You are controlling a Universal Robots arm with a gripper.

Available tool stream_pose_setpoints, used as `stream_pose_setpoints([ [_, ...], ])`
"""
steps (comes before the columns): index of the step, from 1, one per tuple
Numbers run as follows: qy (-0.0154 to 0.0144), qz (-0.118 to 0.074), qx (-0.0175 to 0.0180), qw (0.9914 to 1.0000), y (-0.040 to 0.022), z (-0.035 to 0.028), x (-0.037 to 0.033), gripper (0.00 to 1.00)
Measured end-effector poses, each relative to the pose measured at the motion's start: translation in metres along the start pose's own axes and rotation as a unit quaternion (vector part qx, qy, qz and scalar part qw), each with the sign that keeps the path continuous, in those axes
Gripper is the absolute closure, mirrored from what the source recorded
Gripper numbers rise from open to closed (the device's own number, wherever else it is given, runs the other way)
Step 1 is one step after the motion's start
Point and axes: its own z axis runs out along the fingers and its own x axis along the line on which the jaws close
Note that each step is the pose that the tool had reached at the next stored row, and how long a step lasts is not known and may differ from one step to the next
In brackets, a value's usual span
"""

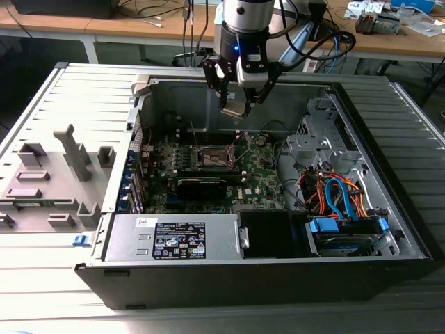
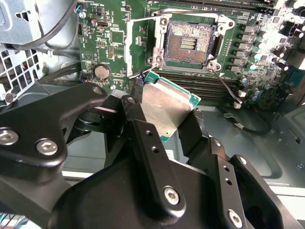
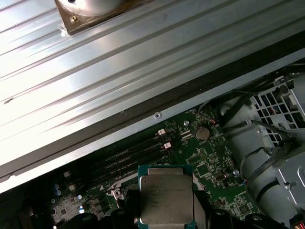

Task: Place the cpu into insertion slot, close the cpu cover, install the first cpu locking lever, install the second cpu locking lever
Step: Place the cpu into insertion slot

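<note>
In the second wrist view the jaws pinch the cpu by opposite edges, clear of the insertion slot; seemingly light, stiff, fragile, best held edgewise.

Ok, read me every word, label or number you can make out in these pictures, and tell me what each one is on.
Nothing can be read for certain.
On the black-and-white label of the power supply: print too small.
On the white sticker near it: too small.
On the chip held in the gripper: faint marks, unreadable.
On the circuit board: white markings, too small.
</note>
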Motion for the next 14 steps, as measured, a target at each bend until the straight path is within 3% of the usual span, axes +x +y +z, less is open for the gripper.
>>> stream_pose_setpoints([
  [14,-0.0002,0.003,-0.0001,0.99999,0.0000,0.0004,0.0000,0.45],
])
